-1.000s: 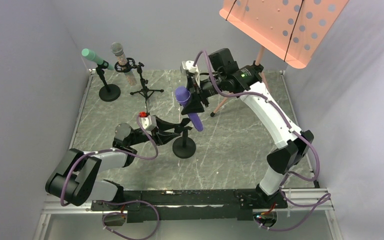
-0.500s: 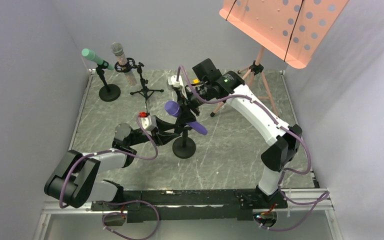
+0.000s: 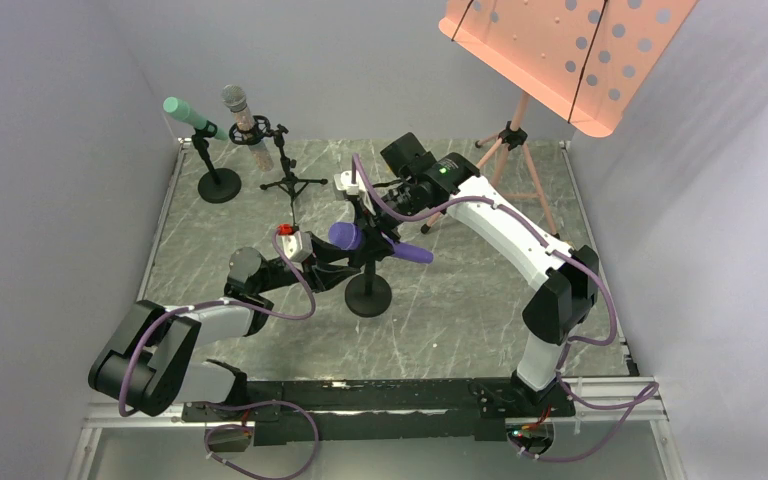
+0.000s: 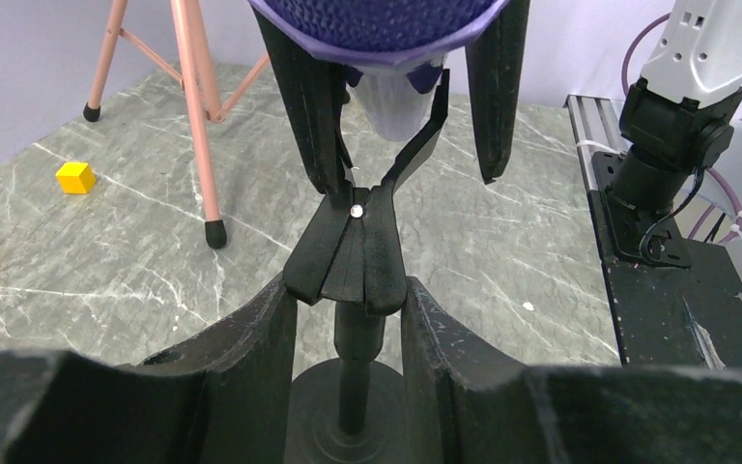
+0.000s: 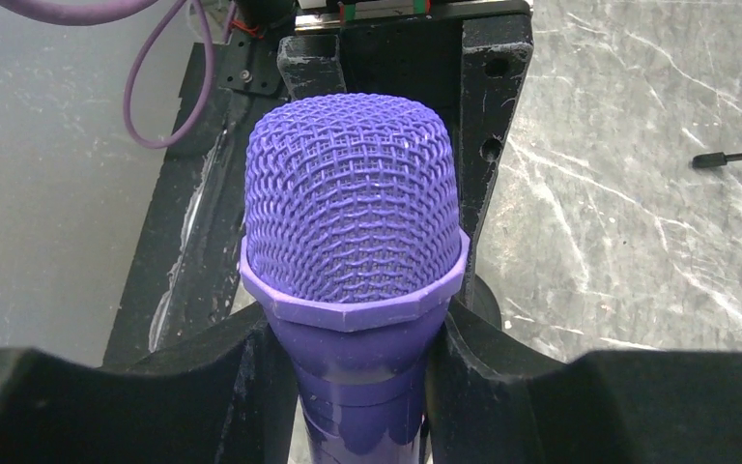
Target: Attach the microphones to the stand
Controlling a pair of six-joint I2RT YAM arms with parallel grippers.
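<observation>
Count: three microphones, three microphone stands, one salmon music stand (image 3: pixel 565 50), two yellow cubes (image 4: pixel 75 177) (seen in the left wrist view only, on the marble table (image 3: pixel 460 300) near the music stand's leg).

Teal-green microphone (image 3: pixel 185 112) sat tilted in the round-base stand (image 3: pixel 219 185) at the far left corner. Glittery microphone (image 3: pixel 237 105) sat in the tripod stand (image 3: pixel 293 183) just beside it, silver head up.

Purple microphone (image 3: pixel 346 237) was clamped in the right gripper (image 3: pixel 372 235), fingers closed on the body just under the mesh head. It lay nearly level, head pointing left, directly over the centre stand (image 3: pixel 368 295). From the left wrist, its body sat at the mouth of the stand's clip (image 4: pixel 353 251); could not tell whether it was seated between the prongs.

Left gripper (image 4: pixel 348 290) was closed on the centre stand, one finger pressed to each side of the clip's lower block, post running down between them.

Versus one second earlier: the purple microphone had been higher and farther right, steeply tilted with its head up. It had since come down and leftward and turned toward horizontal, the right arm swinging in with it. Left arm, centre stand and the two rear microphones showed no change.
</observation>
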